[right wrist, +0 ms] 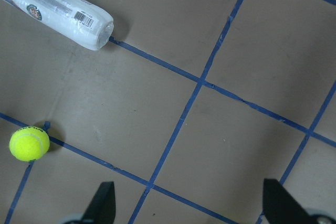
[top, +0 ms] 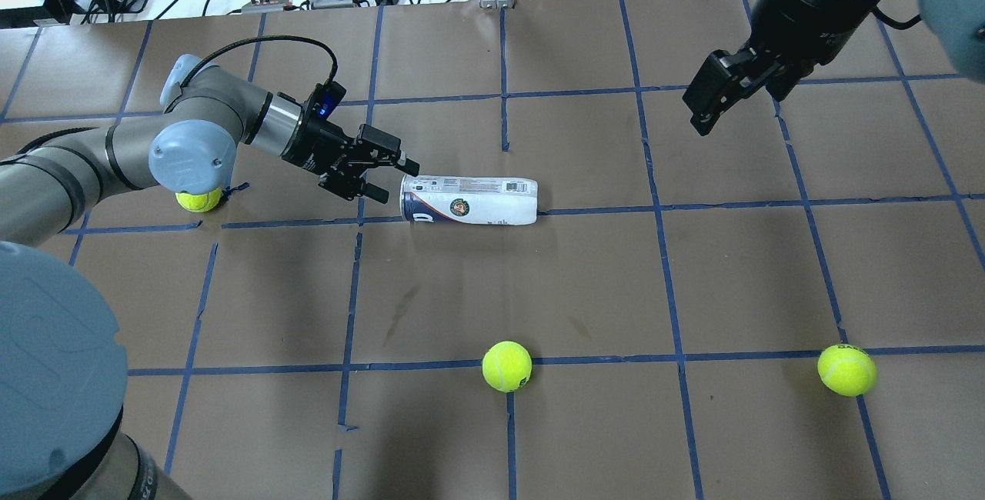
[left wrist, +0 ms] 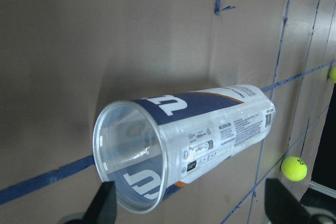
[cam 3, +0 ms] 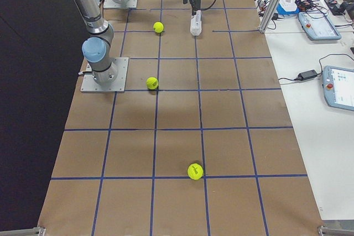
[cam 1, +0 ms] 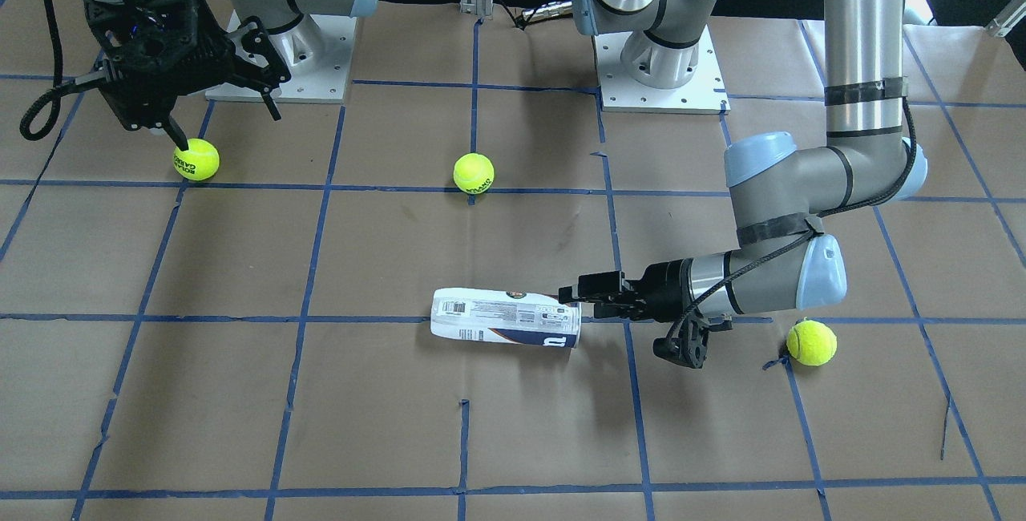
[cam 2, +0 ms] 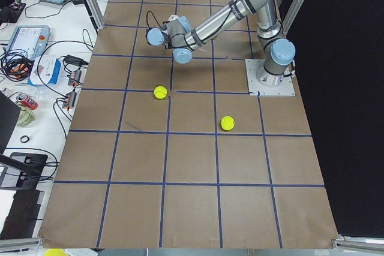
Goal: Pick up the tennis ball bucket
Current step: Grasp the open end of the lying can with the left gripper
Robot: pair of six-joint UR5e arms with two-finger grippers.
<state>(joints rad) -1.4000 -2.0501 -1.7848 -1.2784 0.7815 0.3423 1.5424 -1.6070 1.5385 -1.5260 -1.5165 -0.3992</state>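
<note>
The tennis ball bucket is a clear tube with a white and dark-blue label. It lies on its side near the table's middle and looks empty. Its open mouth faces my left gripper, as the left wrist view shows. My left gripper is open, low over the table, right at the open end; its fingers straddle the rim without closing on it. My right gripper is open and empty, raised well off to the right of the bucket.
Three yellow-green tennis balls lie loose on the table: one under my left arm's elbow, one in front of the bucket, one at the right. In the front view my right gripper hangs beside the right ball.
</note>
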